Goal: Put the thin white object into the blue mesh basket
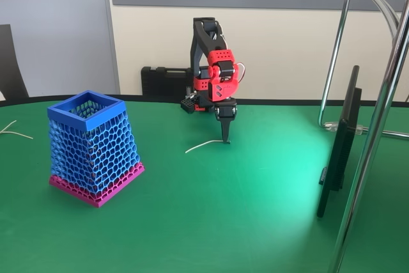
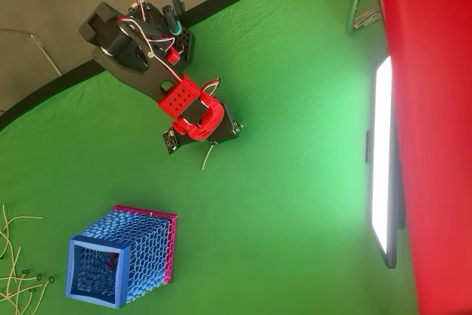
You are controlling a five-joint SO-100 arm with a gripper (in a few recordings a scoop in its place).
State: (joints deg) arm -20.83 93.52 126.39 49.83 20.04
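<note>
The thin white object lies on the green table as a gently curved wire; in the overhead view the thin white object runs out from the gripper's fingertips. My gripper points straight down, its black fingers slightly open around the wire's right end at the table surface. In the overhead view the gripper is plainly visible below the wrist. The blue mesh basket stands upright on its pink base well to the left of the gripper; from above, the blue mesh basket shows its open square rim.
A flat black monitor stands on edge at the right beside chrome stand poles. A black case sits behind the arm's base. Loose white strands lie at the table's edge near the basket.
</note>
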